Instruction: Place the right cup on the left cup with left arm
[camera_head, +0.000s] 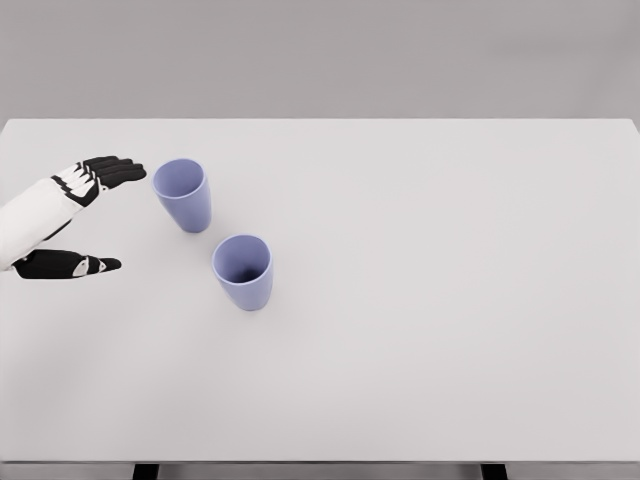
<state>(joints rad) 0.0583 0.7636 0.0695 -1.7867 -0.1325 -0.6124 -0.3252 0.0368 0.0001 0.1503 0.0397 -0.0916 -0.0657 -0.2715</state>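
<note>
Two lavender-blue cups stand upright on the white table (420, 300). The left cup (183, 195) is farther back; the right cup (243, 272) sits nearer and slightly to the right of it. My left hand (118, 215) comes in from the left edge, fingers and thumb spread wide, holding nothing. Its fingers (115, 172) reach close to the left cup's rim without touching it, and the thumb (85, 265) points toward the right cup from well to its left. The right arm does not show.
The table's front edge runs along the bottom of the view and its back edge meets a plain grey wall. Nothing else stands on the tabletop.
</note>
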